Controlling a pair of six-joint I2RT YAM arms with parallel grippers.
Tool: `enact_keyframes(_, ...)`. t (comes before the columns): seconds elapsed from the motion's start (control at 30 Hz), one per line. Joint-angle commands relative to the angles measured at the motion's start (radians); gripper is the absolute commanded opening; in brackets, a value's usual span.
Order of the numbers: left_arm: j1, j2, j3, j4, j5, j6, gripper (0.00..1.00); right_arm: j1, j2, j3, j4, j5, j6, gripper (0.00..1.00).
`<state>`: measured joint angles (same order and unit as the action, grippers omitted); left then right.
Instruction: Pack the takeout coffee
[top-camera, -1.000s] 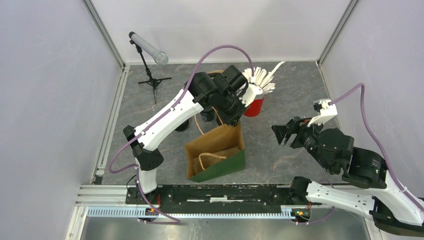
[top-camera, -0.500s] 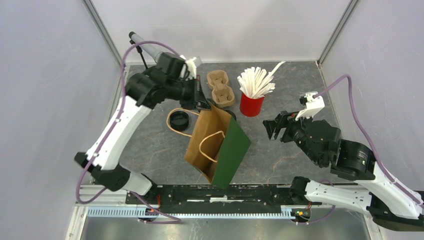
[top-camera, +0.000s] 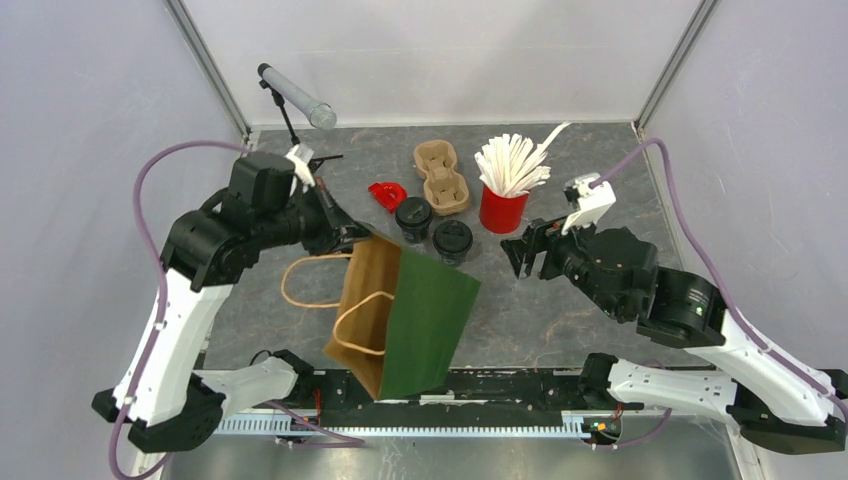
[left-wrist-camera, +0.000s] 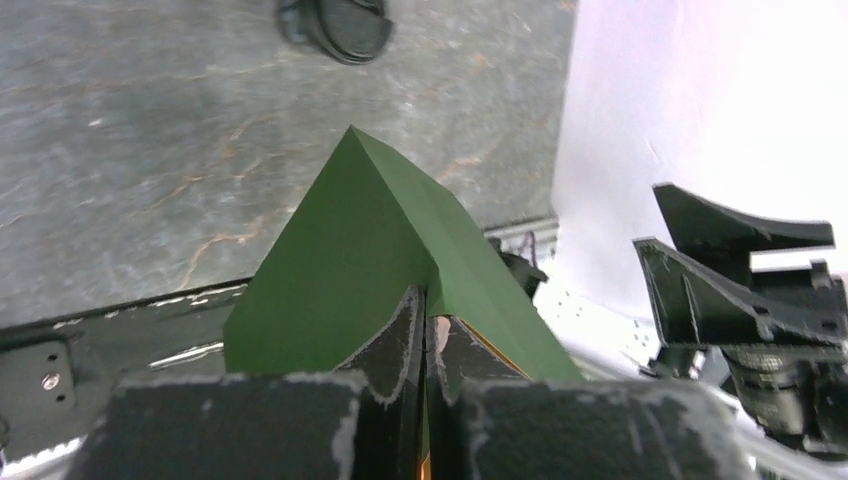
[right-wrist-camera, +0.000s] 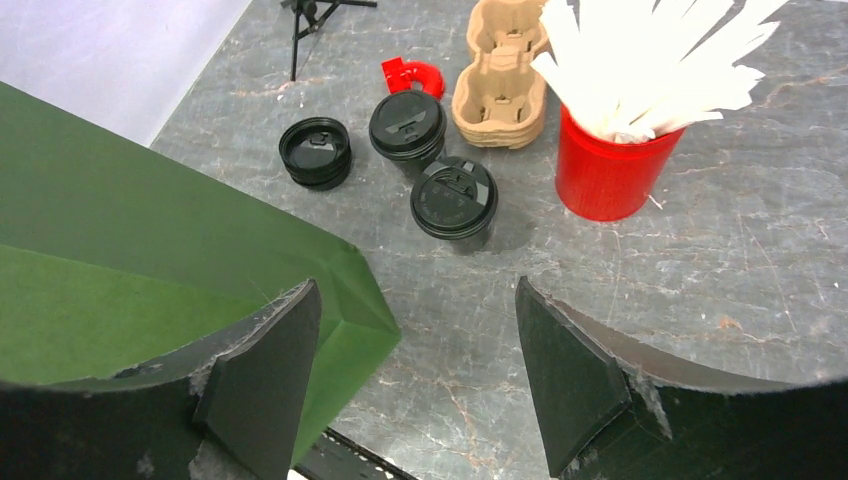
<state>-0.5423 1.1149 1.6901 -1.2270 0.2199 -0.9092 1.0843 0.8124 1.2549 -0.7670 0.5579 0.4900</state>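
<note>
Pinching the top edge of the paper bag (top-camera: 408, 318), our left gripper (top-camera: 348, 237) has its jaws pressed together on the paper; the bag hangs tilted, its lower end over the table's near edge. Our right gripper (top-camera: 527, 258) hovers spread wide just right of the bag, touching nothing. We count two lidded coffee cups (top-camera: 413, 213), one cup carrier (top-camera: 441, 177) and one red tumbler (top-camera: 502, 212) of white sticks. A third black-lidded piece (right-wrist-camera: 315, 152) shows only from the right wrist, and we cannot tell whether it is a cup
</note>
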Motion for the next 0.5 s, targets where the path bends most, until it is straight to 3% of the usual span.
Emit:
enact_keyframes(0.0,0.008,-0.082,-0.036,-0.097,-0.212,-0.21,0.02,0.002,0.005,-0.026,0.061,-0.049,-0.025,0.78)
enact_keyframes(0.07,0.008,-0.098,-0.042,-0.145,-0.286,-0.249,0.02,0.002,-0.006,-0.036,0.072,-0.04,-0.032,0.78)
enact_keyframes(0.23,0.008,-0.094,-0.137,-0.19,-0.293,-0.398,0.02,0.002,-0.011,-0.024,0.049,-0.014,-0.062,0.79)
enact_keyframes(0.37,0.008,-0.115,-0.222,-0.139,-0.311,-0.509,0.02,0.002,-0.002,-0.025,0.052,-0.018,-0.069,0.8)
enact_keyframes(0.47,0.008,-0.116,-0.207,-0.115,-0.376,-0.512,0.03,0.002,0.011,-0.026,0.057,-0.028,-0.075,0.8)
